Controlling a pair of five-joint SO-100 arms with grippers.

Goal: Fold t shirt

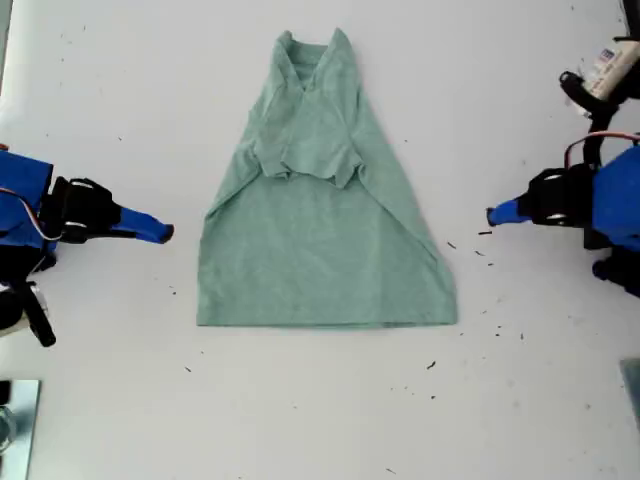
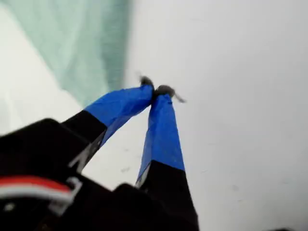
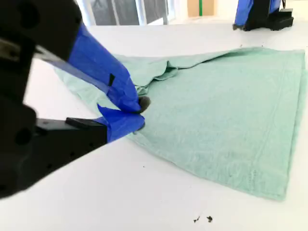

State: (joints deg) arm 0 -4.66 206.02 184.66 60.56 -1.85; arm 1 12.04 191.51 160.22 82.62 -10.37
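The matte white table [image 1: 300, 420] is lying open along its near edge, with a few dark specks [image 1: 432, 366]. The shirt [image 1: 325, 250], soft mint knit, is lying flat mid-table, its straight hem nearest and its sleeves folded inward, tapering to the collar at the far edge. My second gripper [image 1: 165, 233] and my first gripper [image 1: 492, 214] are hovering on opposite sides of it, blue-taped jaws clenched on nothing, with bare table between each and the cloth.
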